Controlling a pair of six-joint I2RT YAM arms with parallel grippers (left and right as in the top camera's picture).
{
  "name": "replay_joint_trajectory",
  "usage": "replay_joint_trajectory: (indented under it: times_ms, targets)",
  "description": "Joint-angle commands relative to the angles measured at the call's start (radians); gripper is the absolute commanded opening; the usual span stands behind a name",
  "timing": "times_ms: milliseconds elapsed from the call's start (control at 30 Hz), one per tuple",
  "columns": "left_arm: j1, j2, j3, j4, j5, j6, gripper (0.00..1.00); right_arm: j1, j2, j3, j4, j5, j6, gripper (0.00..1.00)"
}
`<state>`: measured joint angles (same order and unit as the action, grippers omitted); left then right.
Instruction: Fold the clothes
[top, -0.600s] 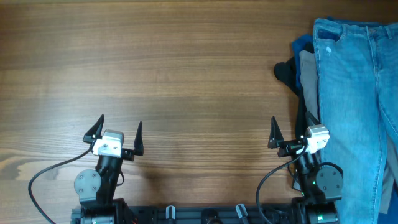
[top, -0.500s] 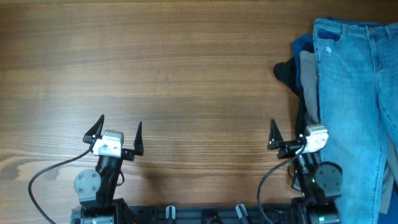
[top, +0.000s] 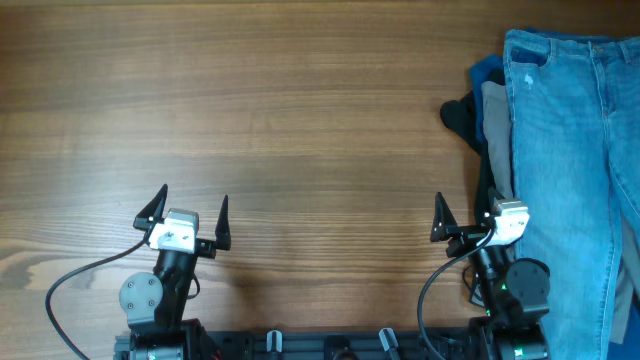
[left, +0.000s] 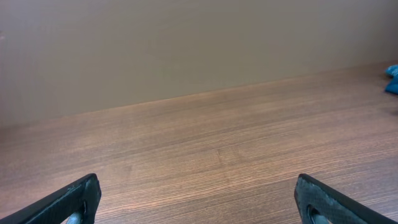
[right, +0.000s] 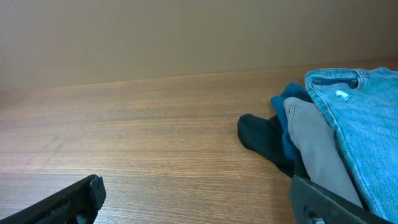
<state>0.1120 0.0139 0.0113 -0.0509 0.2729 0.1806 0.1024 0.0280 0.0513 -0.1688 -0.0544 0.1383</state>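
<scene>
Light-blue denim jeans (top: 570, 160) lie on top of a pile at the table's right side and run off the right edge. Under them show grey trousers (top: 497, 125), a dark-blue garment (top: 487, 73) and a black garment (top: 461, 118). The pile also shows in the right wrist view, with the jeans (right: 367, 118), the grey trousers (right: 314, 149) and the black garment (right: 261, 140). My right gripper (top: 463, 217) is open and empty, its right finger next to the pile's left edge. My left gripper (top: 190, 207) is open and empty over bare wood at the front left.
The wooden table (top: 300, 130) spreads left of the pile. A plain wall (left: 186, 43) stands behind the table's far edge. A black cable (top: 70, 285) loops at the front left by the left arm's base.
</scene>
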Motion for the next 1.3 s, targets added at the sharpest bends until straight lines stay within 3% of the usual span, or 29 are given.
replay_joint_trajectory:
  times_ms: [0,733,867,1000,1167,1267]
  targets:
    - [-0.005,-0.008,-0.005,-0.002,-0.013,-0.009,1.0,0.002,0.002,0.026,-0.005,0.017,0.019,1.0]
    - [-0.005,-0.007,-0.005,-0.002,-0.013,-0.009,1.0,0.002,0.002,0.026,-0.005,0.011,0.022,1.0]
    - [-0.004,-0.007,-0.005,-0.002,-0.013,-0.008,1.0,0.002,0.002,0.026,0.0,-0.075,0.049,1.0]
    - [-0.004,-0.007,-0.005,-0.007,-0.107,-0.002,1.0,0.002,0.002,0.026,0.0,-0.12,0.119,1.0]
    - [-0.005,-0.007,-0.005,0.023,-0.105,-0.003,1.0,0.002,0.002,0.035,0.1,-0.326,0.148,1.0]
    - [-0.005,-0.007,-0.005,0.109,0.111,-0.058,1.0,0.002,0.018,0.127,0.039,-0.342,0.033,1.0]
